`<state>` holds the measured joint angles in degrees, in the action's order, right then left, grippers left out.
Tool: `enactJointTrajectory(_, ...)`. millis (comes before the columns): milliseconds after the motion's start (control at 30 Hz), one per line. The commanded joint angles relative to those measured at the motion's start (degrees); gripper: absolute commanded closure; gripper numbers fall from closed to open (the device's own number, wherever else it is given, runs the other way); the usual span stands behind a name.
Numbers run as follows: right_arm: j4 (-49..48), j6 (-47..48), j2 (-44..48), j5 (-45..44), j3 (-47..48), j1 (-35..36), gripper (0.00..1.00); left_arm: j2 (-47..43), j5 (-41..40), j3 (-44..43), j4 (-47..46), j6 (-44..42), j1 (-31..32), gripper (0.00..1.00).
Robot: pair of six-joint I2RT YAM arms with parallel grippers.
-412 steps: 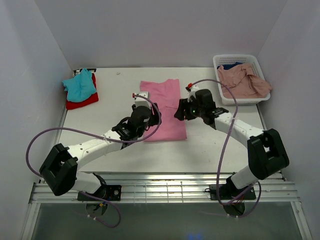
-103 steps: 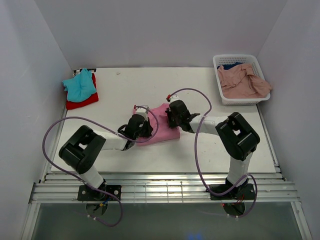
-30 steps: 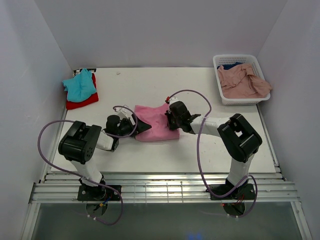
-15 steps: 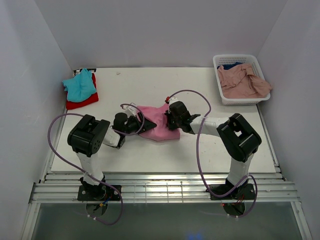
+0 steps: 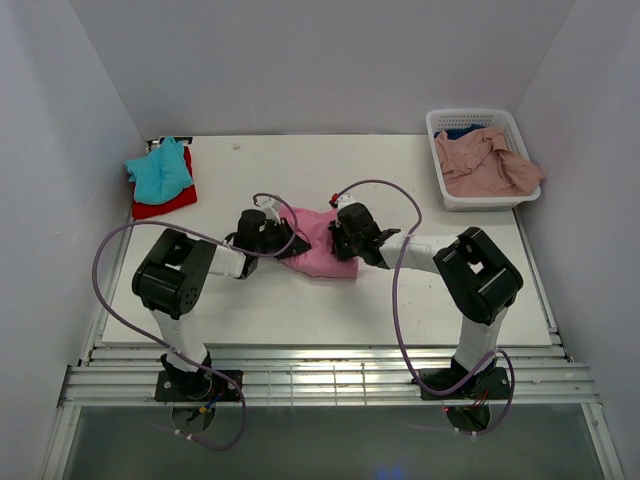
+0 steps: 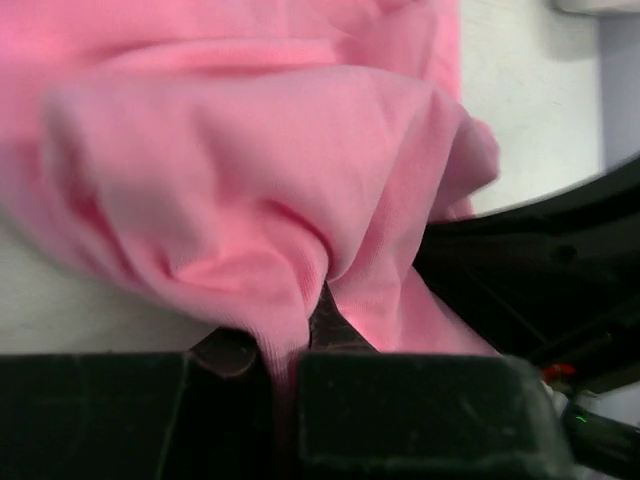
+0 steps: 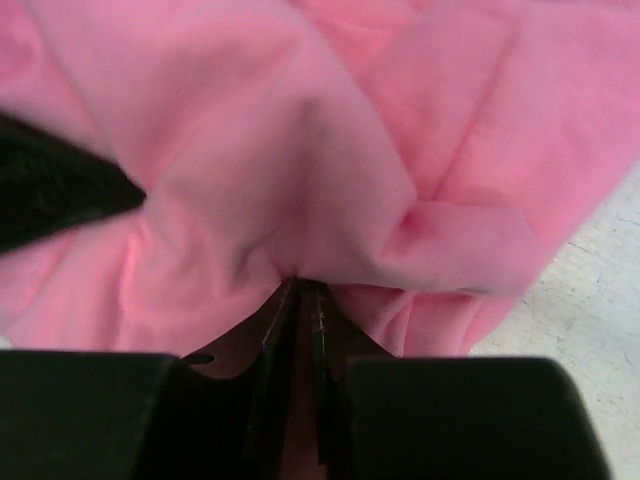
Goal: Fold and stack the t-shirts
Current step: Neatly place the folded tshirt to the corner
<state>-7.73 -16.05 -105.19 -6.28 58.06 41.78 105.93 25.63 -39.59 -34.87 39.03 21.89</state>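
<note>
At upper left of the overhead view, a teal t-shirt (image 5: 160, 170) lies on a red t-shirt (image 5: 166, 205), forming the stack, well apart from the work. Left of table (image 5: 400, 300) centre, the left gripper (image 5: 283, 240) is clenched on a fold of the bright pink t-shirt (image 5: 316, 252); its wrist view confirms cloth pinched between the jaws. It has travelled rightward over the last second, carrying that edge inward, so the garment is now a narrower, bunched mound. At the shirt's right side, the right gripper (image 5: 339, 238) grasps another fold, jaws nearly together on it. At upper right, a salmon-pink t-shirt (image 5: 490, 165) and a dark blue t-shirt (image 5: 462, 131) wait in the basket (image 5: 478, 116). Judgement: the cross-fold is under way, but the result looks rumpled.
</note>
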Motion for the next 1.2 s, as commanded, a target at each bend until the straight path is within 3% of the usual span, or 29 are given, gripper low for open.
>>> enactJointTrajectory(0,4.3,0.6,3.2,-1.5,-0.8,1.1,0.83,-6.4,-14.3,-9.0,21.5,-13.5,-0.4,0.95)
enactJointTrajectory(167,5.6,2.2,7.7,-4.4,-1.7,1.1,0.82,-4.3,-18.9,-26.3,35.6,-21.7,-4.2,0.94)
enactJointTrajectory(400,5.1,3.4,10.9,-5.6,-4.4,1.1,0.82,3.0,-22.5,-40.1,49.4,-30.6,-7.5,0.94)
enactJointTrajectory(700,3.2,3.8,10.9,-3.2,-7.3,1.1,0.82,9.7,-26.2,-51.9,58.6,-38.1,-14.0,0.93)
enactJointTrajectory(1067,2.6,3.7,12.7,-0.8,-8.3,1.1,0.82,22.7,-23.3,-82.4,72.6,-45.0,-21.8,0.93)
enactJointTrajectory(1167,2.7,3.7,12.6,-0.7,-8.2,1.1,0.82,24.8,-23.1,-86.9,74.6,-46.1,-24.7,0.92)
